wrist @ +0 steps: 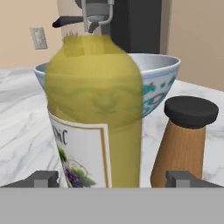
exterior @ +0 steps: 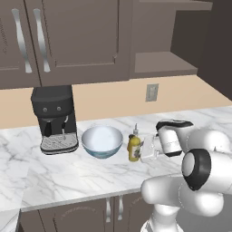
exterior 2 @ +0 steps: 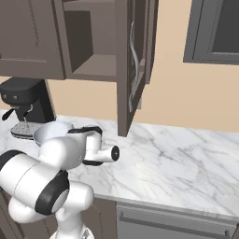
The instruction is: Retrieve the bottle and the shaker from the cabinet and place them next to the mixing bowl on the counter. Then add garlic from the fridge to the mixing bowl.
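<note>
Marble worktop [exterior: 68,174] under dark cupboards [exterior: 68,41]. Bottle [exterior: 133,148] stands right of the bowl [exterior: 102,141]. Tool [wrist: 112,179] released, fingers either side of the bottle.

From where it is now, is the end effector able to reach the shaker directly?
Probably not directly. The end effector stands open with the bottle between its fingers, while the shaker stands beside the bottle, before the mixing bowl. It would likely need to back off and shift sideways first.

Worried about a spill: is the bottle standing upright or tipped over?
Upright: the bottle stands on the counter beside the mixing bowl, pourer pointing up.
</note>
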